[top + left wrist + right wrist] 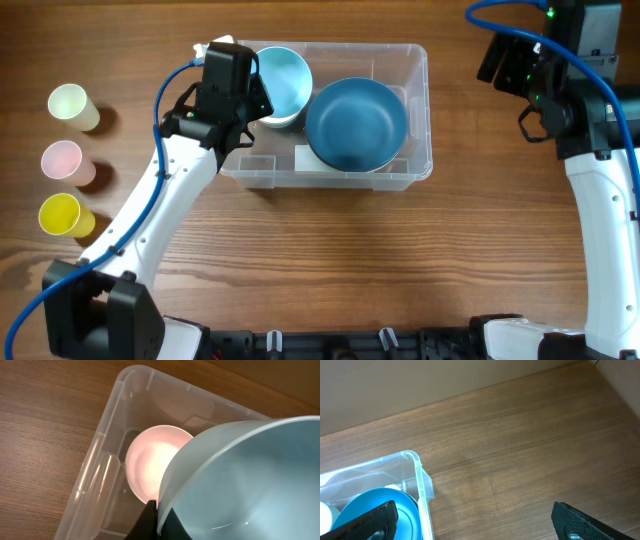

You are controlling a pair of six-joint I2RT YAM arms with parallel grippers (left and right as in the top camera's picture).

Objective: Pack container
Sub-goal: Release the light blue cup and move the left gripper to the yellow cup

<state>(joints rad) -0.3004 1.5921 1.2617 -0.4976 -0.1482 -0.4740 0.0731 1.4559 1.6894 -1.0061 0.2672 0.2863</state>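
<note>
Left fingers pinch the rim of a pale blue bowl, holding it tilted over a pink bowl in the container beneath them, apparently for nesting; right fingers, spread and empty, hang over the bench beside the container's end.

Clear glossy plastic container, matt wood-grain table, smooth pale-blue bowl
</note>
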